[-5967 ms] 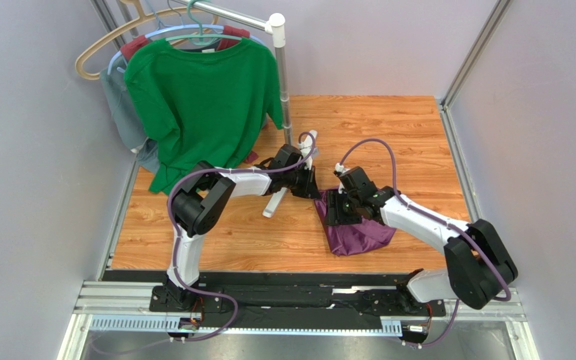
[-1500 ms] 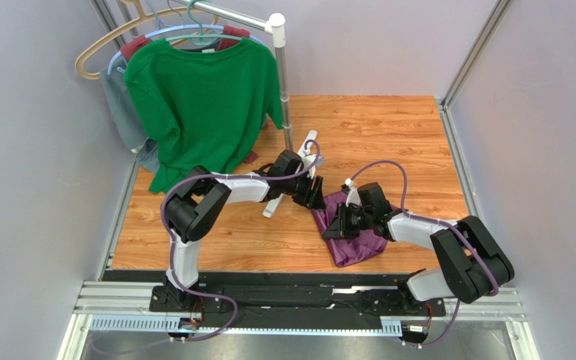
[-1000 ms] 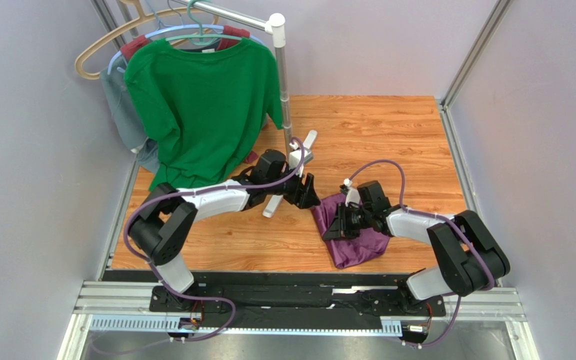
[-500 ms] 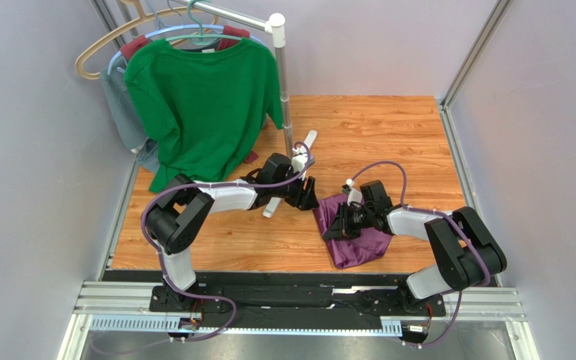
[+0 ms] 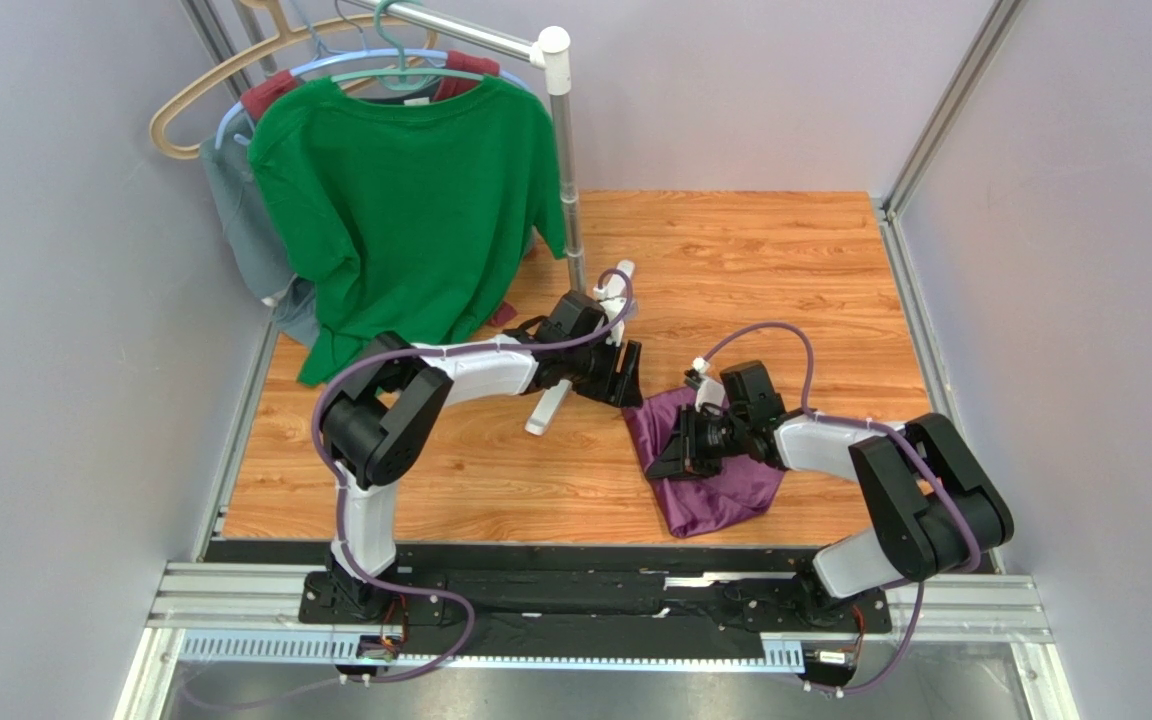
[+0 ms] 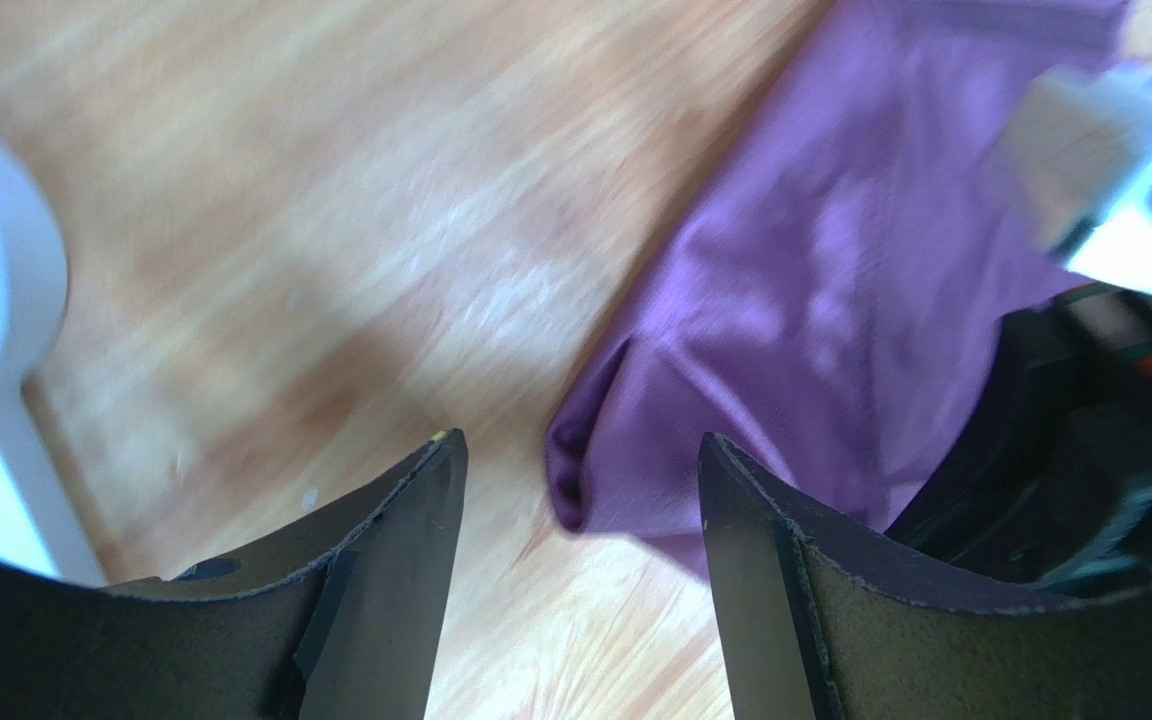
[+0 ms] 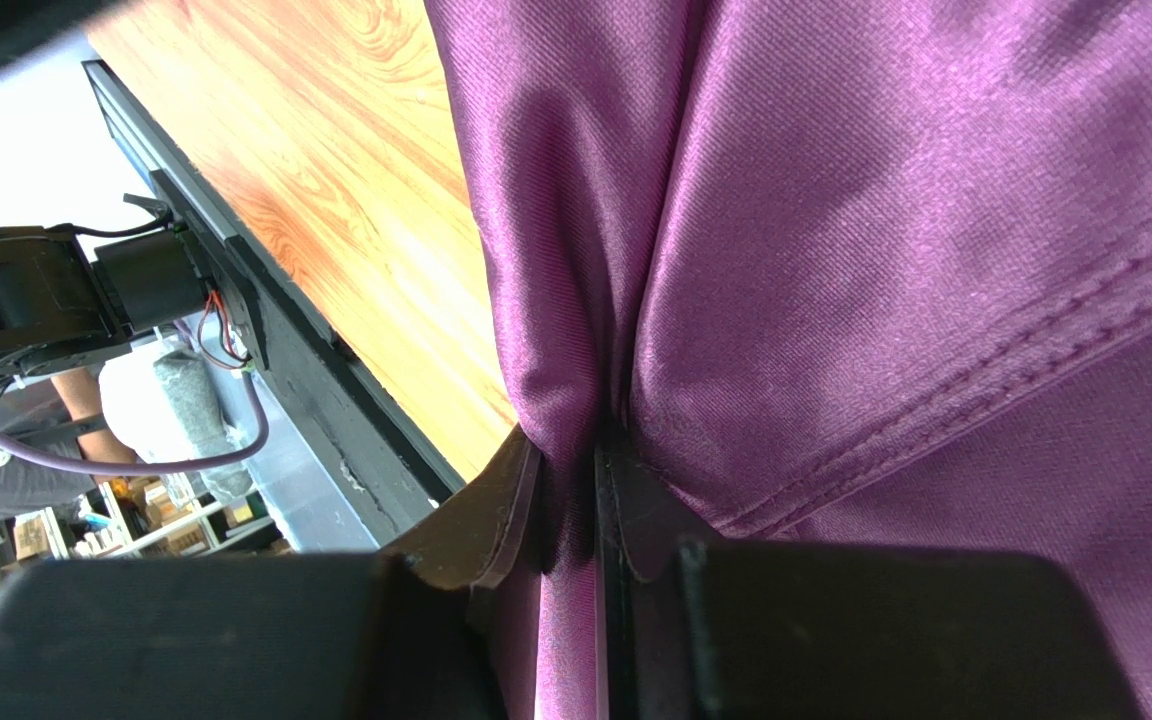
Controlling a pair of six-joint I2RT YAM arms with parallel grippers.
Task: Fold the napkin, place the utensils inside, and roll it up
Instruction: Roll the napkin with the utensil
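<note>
Change: since half a second earlier the left arm (image 5: 462,368) had swung its elbow toward 3 o'clock and its jaws had edged the same way; the right arm (image 5: 838,443) and the cloth had kept their places.
Napkin (image 5: 717,488): it lay crumpled on the wooden surface (image 5: 748,255), at about 4 o'clock from the surface's middle, dark purple and gathered into folds.
Right jaws: they were pressed almost together, pinching a raised fold of the napkin (image 7: 913,225) at its 10 o'clock part.
Left jaws: they were spread and empty, low over the surface at 10 o'clock from the napkin; in the wrist view a folded corner of the napkin (image 6: 838,300) showed past the gap, and contact could not be told.
White tube (image 5: 545,408): it lay on the surface at 9 o'clock of the left jaws.
Green T-shirt (image 5: 402,195): it hung from the rack at 11 o'clock, well apart from the napkin.
</note>
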